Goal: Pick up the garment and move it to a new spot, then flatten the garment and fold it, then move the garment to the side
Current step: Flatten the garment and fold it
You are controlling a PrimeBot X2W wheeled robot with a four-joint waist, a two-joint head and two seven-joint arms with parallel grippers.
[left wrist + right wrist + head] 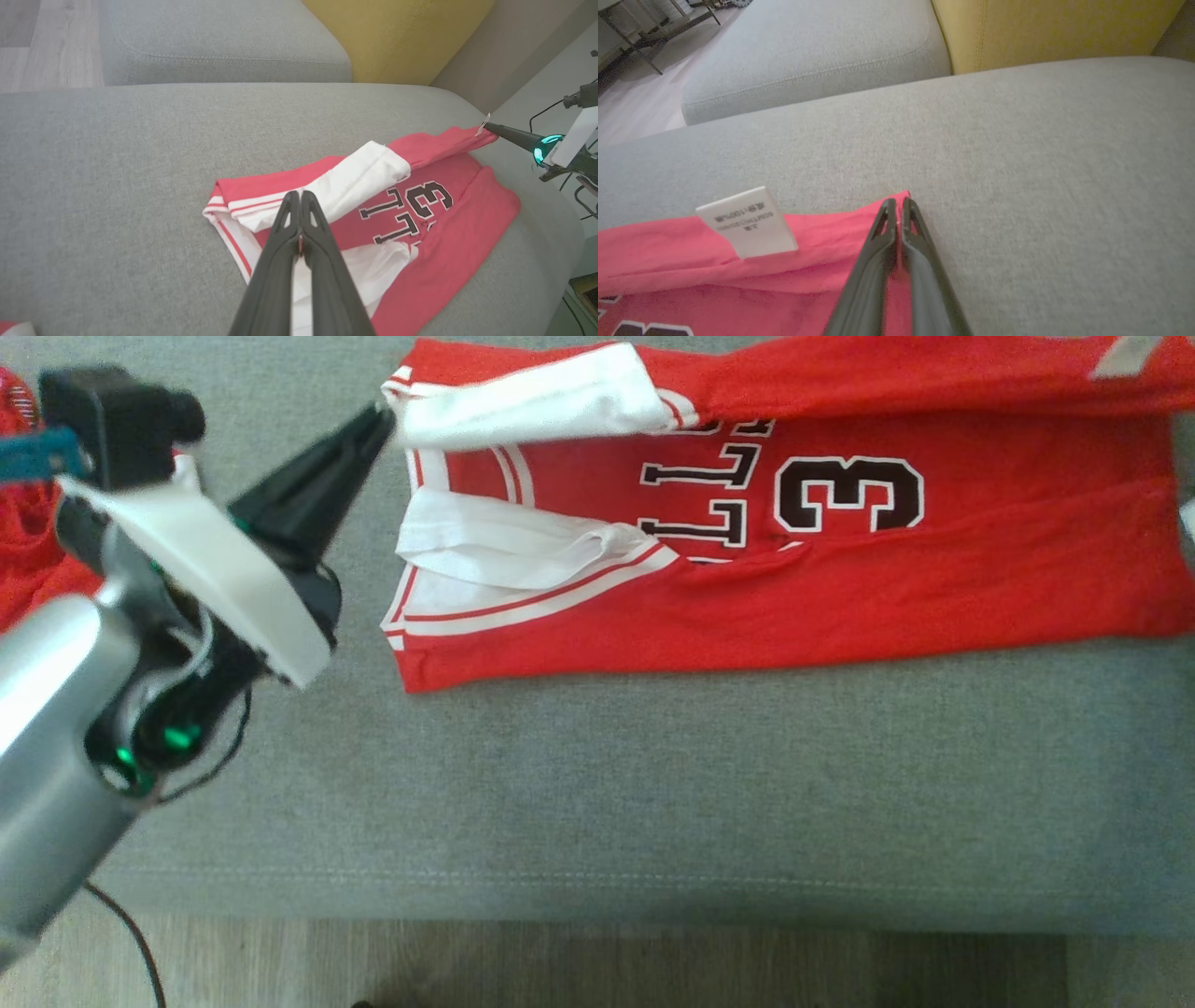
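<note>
The garment (840, 588) is a red jersey with white sleeves and black lettering, lying sideways on the grey sofa seat (653, 784). Its far edge is folded over toward me. My left gripper (385, 418) is shut at the cuff end of the upper white sleeve (532, 397), apparently pinching it. In the left wrist view its fingers (299, 196) lie closed over that sleeve (359, 182). My right gripper (486, 125) is shut on the opposite red corner of the garment (448, 242). The right wrist view shows those fingers (900, 201) closed on the red hem (784, 289) beside a white label (747, 221).
Another red cloth (28, 551) lies at the far left behind my left arm. The seat's front edge (597, 896) meets a wooden floor (597, 971). A yellow cushion (397, 32) and a second grey seat (224, 42) lie beyond the garment.
</note>
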